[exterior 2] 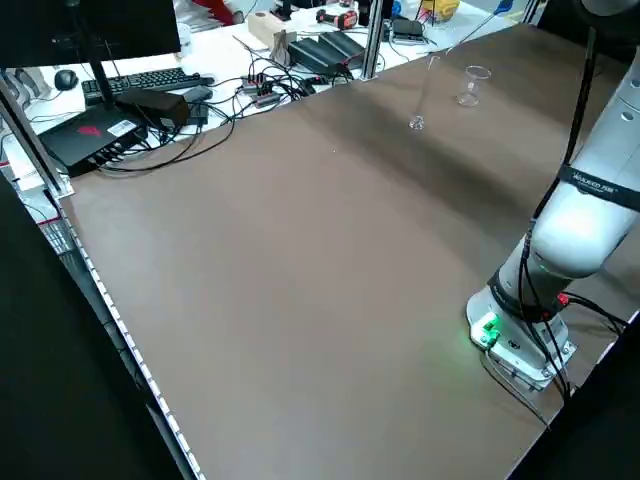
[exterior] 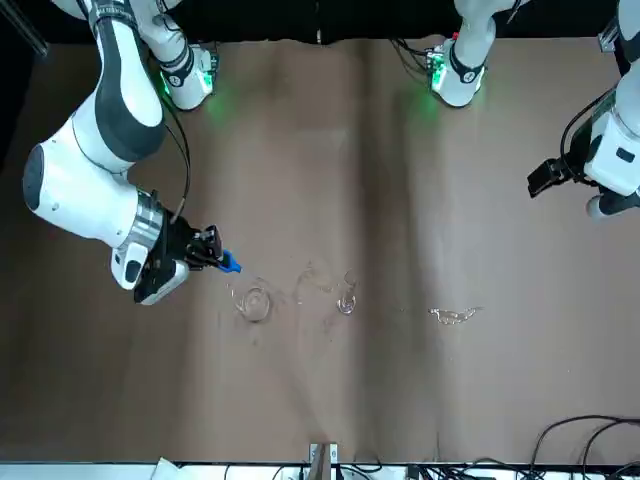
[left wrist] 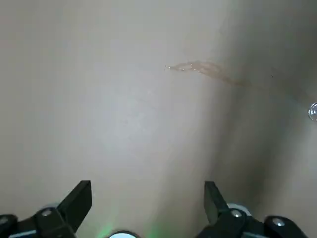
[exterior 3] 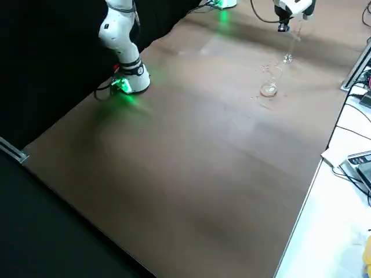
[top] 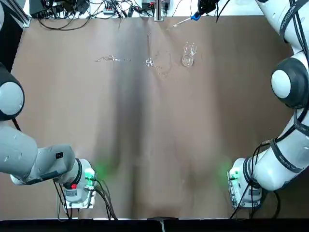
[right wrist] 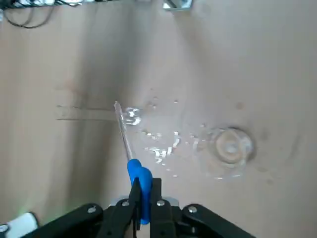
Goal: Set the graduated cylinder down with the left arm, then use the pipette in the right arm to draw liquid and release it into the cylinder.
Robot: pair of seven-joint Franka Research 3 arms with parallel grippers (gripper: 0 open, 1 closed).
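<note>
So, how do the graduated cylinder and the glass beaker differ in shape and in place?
The graduated cylinder is tall and very thin; the glass beaker is short and wide. The cylinder stands nearer the robot's left side, the beaker nearer its right. Both are clear glass and stand upright on the table, with neither gripper holding them.

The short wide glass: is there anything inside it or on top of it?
Nothing rests on top of the short glass; its mouth is open. No object shows inside. Whether a little clear liquid sits in it, I cannot tell.
</note>
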